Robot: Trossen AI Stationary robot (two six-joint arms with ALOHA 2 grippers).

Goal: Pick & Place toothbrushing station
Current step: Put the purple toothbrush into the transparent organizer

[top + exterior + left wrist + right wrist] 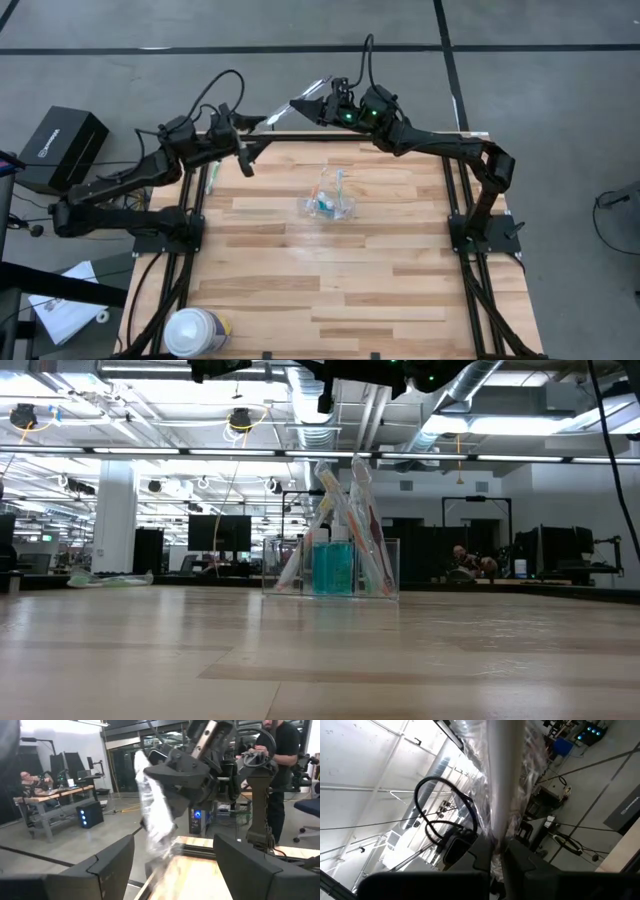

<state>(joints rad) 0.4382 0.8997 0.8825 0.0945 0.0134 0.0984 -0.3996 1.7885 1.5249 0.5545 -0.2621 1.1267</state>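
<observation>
High view: where the wooden plank worktop [330,270] shows bare, one clear cup [331,205] sits near its far middle; one green toothbrush [212,178] lies far left.
Low view: cup square-walled, several slim brushes leaning inside.
Left wrist view: left gripper [175,865] fingers wide, empty.
Right wrist view: right gripper [496,857] fingers narrow, holding one crinkly clear-wrapped toothbrush [502,775].

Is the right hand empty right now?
No, the right hand is clamped on a slim white toothbrush that is still in its crinkly clear wrapping.
</observation>
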